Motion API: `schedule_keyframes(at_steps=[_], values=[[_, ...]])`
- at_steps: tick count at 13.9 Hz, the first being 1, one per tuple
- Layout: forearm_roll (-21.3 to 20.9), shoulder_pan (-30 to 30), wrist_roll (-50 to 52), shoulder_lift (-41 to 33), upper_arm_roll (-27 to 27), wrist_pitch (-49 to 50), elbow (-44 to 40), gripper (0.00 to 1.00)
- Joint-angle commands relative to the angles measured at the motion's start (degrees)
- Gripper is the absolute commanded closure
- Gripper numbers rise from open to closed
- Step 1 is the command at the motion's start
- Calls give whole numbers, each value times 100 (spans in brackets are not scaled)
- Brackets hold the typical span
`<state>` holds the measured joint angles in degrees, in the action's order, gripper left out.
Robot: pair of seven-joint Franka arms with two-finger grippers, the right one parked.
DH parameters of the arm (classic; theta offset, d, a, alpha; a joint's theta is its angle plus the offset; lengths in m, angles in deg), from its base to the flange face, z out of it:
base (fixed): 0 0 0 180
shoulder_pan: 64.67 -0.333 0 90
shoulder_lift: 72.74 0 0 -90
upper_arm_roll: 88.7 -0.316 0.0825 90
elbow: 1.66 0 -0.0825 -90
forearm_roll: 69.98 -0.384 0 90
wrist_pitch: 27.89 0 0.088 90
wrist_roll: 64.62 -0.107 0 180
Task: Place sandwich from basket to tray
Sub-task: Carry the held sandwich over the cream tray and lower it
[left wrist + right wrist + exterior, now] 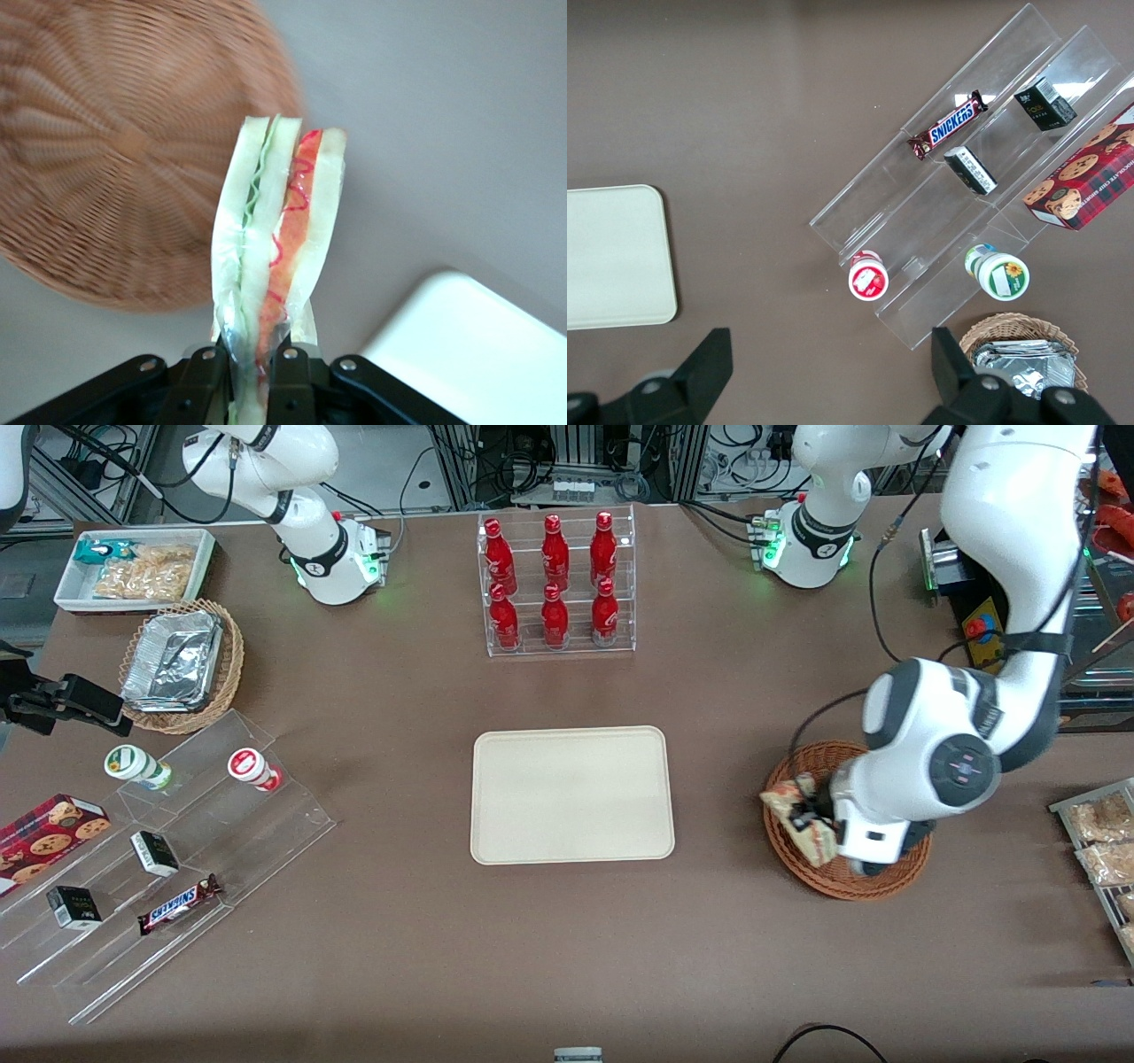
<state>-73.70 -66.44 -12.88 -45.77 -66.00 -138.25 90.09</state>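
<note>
Your gripper [252,372] is pinching the sandwich [275,239], holding it above the basket [846,872] edge. You're carrying now; next you're needing a sideways travel over the tray [571,794], then lowering.

basket [115,159] motion-blurred, tray [478,354] cropped

Woven wicker basket [115,168], matt smooth tray [571,794], black plastic pincer [252,367] over it.
</note>
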Motion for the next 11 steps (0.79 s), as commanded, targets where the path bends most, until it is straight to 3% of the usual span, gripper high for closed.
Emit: schedule_keyframes(at_steps=[1, 4, 9, 11], values=[[-58, 814, 108, 229, -64, 129, -446, 84], [-6, 1457, 169, 440, -55, 76, -631, 84], [-76, 2627, 635, 1485, -116, 59, -1773, 82], [-277, 2847, 679, 1784, -117, -125, -1985, 78]])
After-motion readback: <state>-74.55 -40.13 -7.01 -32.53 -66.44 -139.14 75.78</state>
